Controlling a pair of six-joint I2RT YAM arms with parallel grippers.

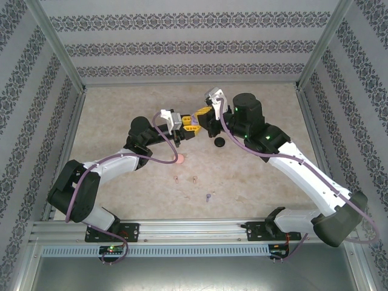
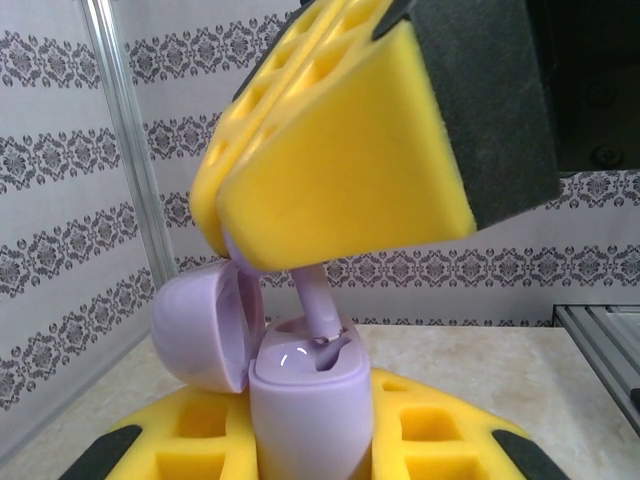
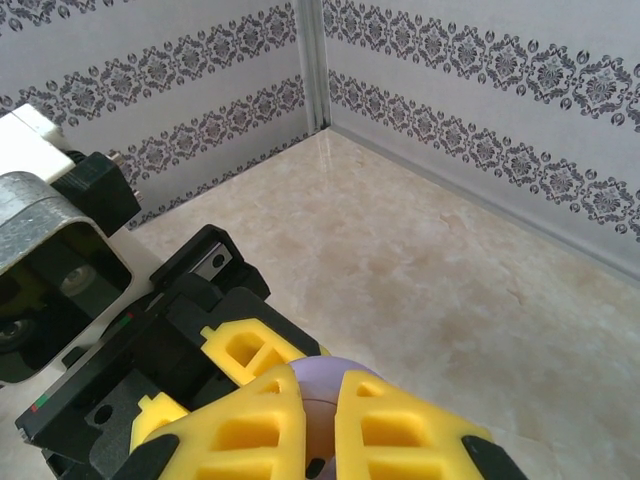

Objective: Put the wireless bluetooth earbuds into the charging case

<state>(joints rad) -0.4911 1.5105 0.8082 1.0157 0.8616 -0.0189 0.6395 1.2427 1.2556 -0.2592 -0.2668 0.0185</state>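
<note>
Above the far middle of the beige table [image 1: 254, 182], a light purple rounded plastic charging case [image 2: 305, 400] is held upright, clamped between the yellow foam fingers of the left gripper [image 1: 185, 126], its hinged lid [image 2: 195, 330] swung open to the left. A light purple stemmed earbud [image 2: 318, 300] is pinched in the right gripper [image 1: 201, 115], stem tip at the case's socket, so insertion is judged to be in hand. A straight push down until seated, then a release, is called for next; a second purple earbud [image 1: 208, 196] lies on the near table.
</note>
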